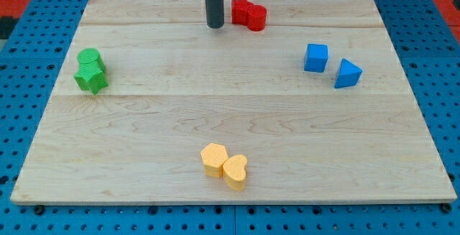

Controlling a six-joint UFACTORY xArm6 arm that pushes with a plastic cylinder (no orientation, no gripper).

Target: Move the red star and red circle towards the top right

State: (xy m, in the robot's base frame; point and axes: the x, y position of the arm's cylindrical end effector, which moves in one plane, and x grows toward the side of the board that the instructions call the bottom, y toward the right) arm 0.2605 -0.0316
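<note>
1. At the view's left sit a green circle [90, 59] and a green star [91, 79], touching, the circle nearer the view's top.
2. Near the view's bottom, around the middle, a yellow hexagon-like block [213, 158] touches a yellow heart [235, 171] on the wooden counter [158, 113].
3. My tip [215, 25] rests near the view's top, just left of the red star [242, 9], slightly apart from it. There are no jaws: only a bare rod, holding nothing.
4. The red circle [256, 17] touches the star's right side, both at the top centre.
5. At the view's right, a blue cube [315, 57] stands beside a blue triangle [347, 73].
</note>
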